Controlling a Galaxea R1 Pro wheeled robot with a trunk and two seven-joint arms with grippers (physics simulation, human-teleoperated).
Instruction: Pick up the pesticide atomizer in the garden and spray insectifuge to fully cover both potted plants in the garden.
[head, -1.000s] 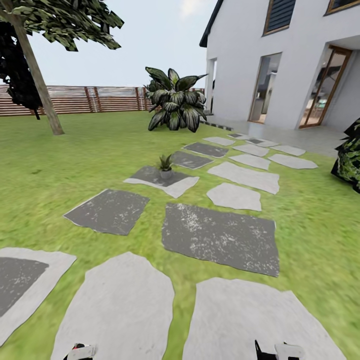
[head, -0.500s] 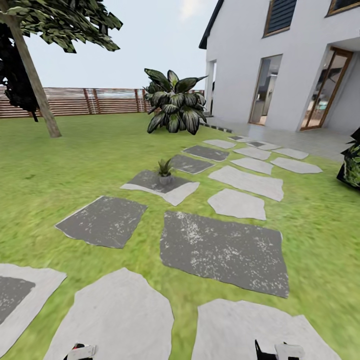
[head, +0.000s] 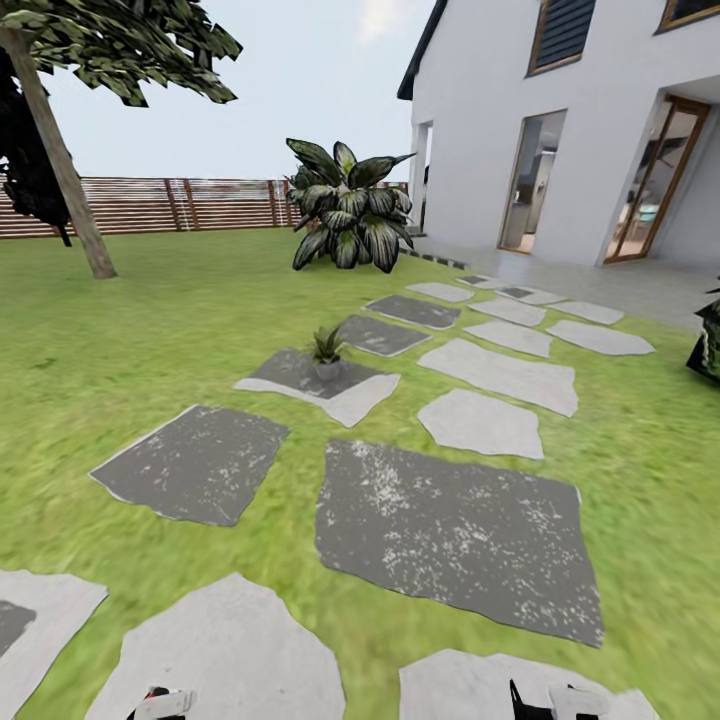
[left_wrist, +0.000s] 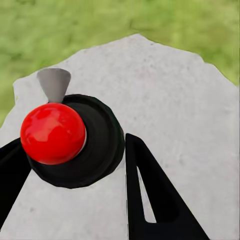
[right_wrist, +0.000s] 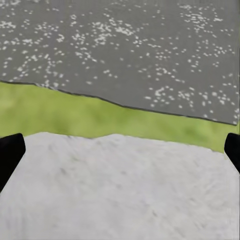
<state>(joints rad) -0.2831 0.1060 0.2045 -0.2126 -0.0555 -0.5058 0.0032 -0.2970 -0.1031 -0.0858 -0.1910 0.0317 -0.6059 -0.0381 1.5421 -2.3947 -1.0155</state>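
One potted plant (head: 326, 352), a small green rosette in a grey pot, stands on a dark stepping stone (head: 300, 372) a few metres ahead in the garden. In the left wrist view, the pesticide atomizer (left_wrist: 97, 145) shows from above: dark round body, red ball (left_wrist: 52, 132), pale nozzle (left_wrist: 54, 84). My left gripper (left_wrist: 75, 150) is shut on it, one black finger on each side. The left gripper (head: 160, 705) sits at the head view's lower edge. My right gripper (right_wrist: 120, 150) is open with nothing between its fingers, hanging over a pale stone (right_wrist: 120, 195); it shows low in the head view (head: 555, 702).
Grey and white stepping stones (head: 450, 525) run across the lawn (head: 120, 340) toward a white house (head: 580, 120). A big broad-leaved bush (head: 348, 205) stands beyond the plant. A tree trunk (head: 60, 160) and brown slatted fence (head: 170, 203) are at the far left, and a dark shrub (head: 708, 345) at the right edge.
The whole head view has shifted: stones slide down the picture and the plant, bush and house come nearer, so the camera has moved forward. Both grippers keep their places in the frame.
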